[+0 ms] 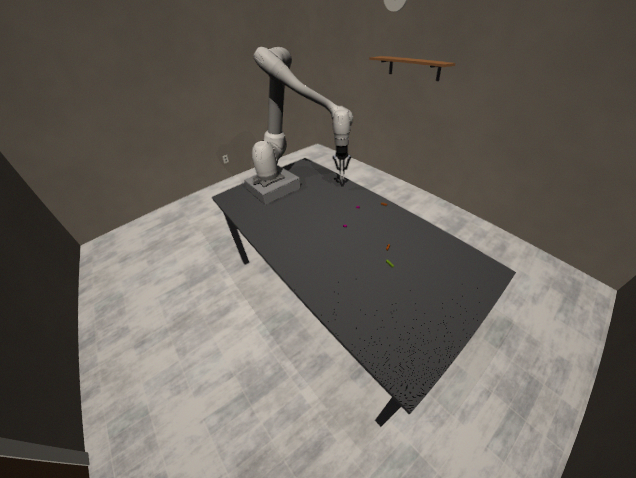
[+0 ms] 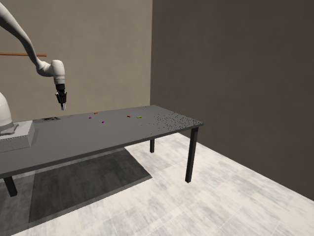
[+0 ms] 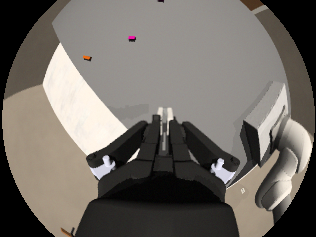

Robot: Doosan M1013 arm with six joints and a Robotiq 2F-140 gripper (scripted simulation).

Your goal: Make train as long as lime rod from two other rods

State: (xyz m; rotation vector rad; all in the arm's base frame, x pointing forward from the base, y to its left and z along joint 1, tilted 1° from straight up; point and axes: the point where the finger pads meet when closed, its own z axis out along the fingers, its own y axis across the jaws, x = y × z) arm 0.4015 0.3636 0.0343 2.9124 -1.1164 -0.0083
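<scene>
Room enclosed by plain grey-brown walls [image 1: 128, 92]; the wall [image 2: 228, 76] beyond the surface's far end is darker than the lighter taupe one [image 2: 106, 50] adjoining it. Floor [image 1: 169, 334] laid in mottled white-grey tiles. A long dark grey surface [image 1: 318, 287] stands on thin black legs [image 2: 190, 154] and casts a broad shadow on the floor beneath. Fine black speckling gathers toward one end and corner of the surface. A wooden shelf [image 1: 411, 61] on two black brackets is fixed to the wall. A small white socket plate [image 1: 224, 158] sits low on the wall. A pale round fitting [image 1: 394, 4] shows at the top edge.
</scene>
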